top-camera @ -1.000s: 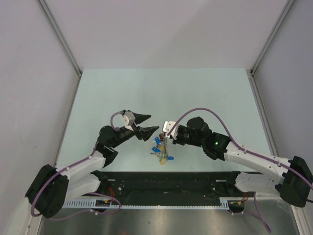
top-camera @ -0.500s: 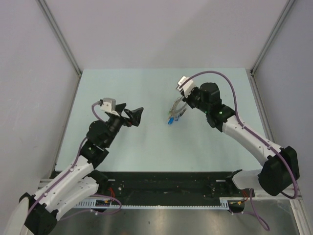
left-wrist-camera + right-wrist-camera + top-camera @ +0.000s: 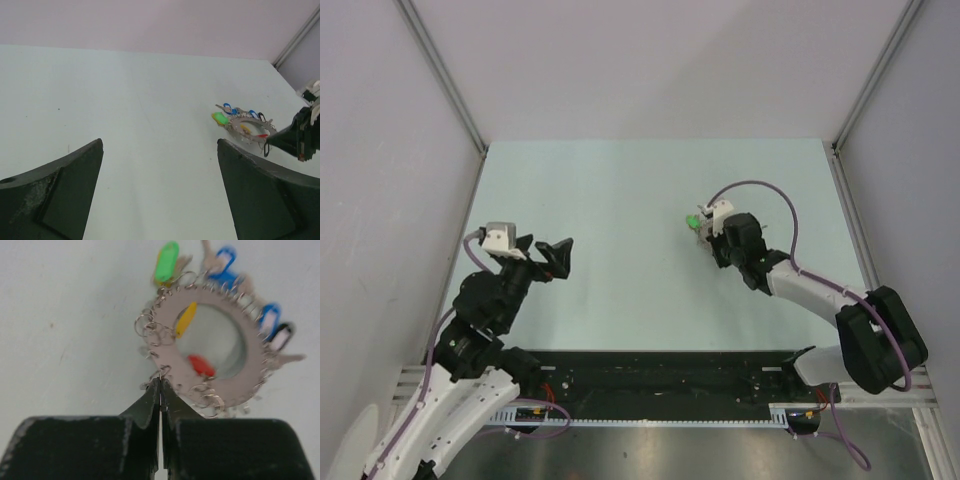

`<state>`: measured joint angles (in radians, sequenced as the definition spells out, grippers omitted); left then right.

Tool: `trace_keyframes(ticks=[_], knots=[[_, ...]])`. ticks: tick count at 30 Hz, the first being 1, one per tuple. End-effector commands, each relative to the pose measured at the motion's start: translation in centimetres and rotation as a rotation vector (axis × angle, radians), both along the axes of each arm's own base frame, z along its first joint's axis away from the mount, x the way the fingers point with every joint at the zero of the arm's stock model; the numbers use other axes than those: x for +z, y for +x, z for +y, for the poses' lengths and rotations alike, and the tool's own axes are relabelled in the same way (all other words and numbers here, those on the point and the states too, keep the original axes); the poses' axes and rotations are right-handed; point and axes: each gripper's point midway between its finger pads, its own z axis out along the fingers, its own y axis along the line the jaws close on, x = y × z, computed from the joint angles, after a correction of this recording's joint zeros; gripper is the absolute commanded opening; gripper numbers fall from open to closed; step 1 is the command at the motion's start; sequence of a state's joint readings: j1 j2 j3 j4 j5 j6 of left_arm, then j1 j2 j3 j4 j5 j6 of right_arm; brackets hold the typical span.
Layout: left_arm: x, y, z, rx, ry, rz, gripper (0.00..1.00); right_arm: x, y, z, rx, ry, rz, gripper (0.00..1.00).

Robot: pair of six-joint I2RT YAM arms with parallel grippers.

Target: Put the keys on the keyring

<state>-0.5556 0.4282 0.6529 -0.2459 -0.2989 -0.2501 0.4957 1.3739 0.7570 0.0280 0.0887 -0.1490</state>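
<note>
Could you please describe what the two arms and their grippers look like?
The left arm and right arm have white link shells with black joints, and a purple cable loops to each wrist. Each wrist carries a small white camera block. The left gripper and right gripper have matte black, wedge-shaped jaws tapering toward the tips; the left ones look scuffed.

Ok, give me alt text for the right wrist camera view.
The right gripper, pinched shut, holds the near edge of a silver keyring above a pale table. Keys with green, blue, yellow, red and black tags hang from it.
</note>
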Motion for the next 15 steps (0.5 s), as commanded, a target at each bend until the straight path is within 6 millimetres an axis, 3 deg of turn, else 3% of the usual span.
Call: trace_keyframes(ticks=[1,6,7,8,10,11,14,15], knots=[[-1.6,-2.1,2.3,0.034,0.075,0.028,1.0,-0.4,-2.9,0.7,-0.122,0.16,0.023,0.02],[-2.4,-4.0,3.8,0.05,0.085,0.013,1.0,-2.3,-6.1,0.7,-0.178,0.19,0.103,0.12],[-2.4,-4.2,4.0,0.052,0.079,0.005,1.0,-2.2,-6.3,0.8,-0.196,0.215,0.11,0.25],[-2.1,-4.7,4.5,0.061,0.065,-0.019,1.0,-2.5,-6.9,0.6,-0.201,0.206,0.133,0.3],[-1.9,-5.1,4.7,0.065,0.045,-0.047,1.0,-1.6,-7.4,0.4,-0.217,0.234,0.126,0.45],[-1.7,-5.4,4.9,0.066,0.032,-0.072,1.0,-1.3,-7.6,0.2,-0.223,0.24,0.126,0.48],[-1.7,-5.6,5.5,0.088,0.012,-0.093,1.0,2.1,-7.8,-0.7,-0.254,0.319,0.045,0.63],[-1.9,-5.6,5.5,0.092,0.006,-0.089,1.0,4.4,-7.8,-1.3,-0.263,0.371,-0.011,0.73]])
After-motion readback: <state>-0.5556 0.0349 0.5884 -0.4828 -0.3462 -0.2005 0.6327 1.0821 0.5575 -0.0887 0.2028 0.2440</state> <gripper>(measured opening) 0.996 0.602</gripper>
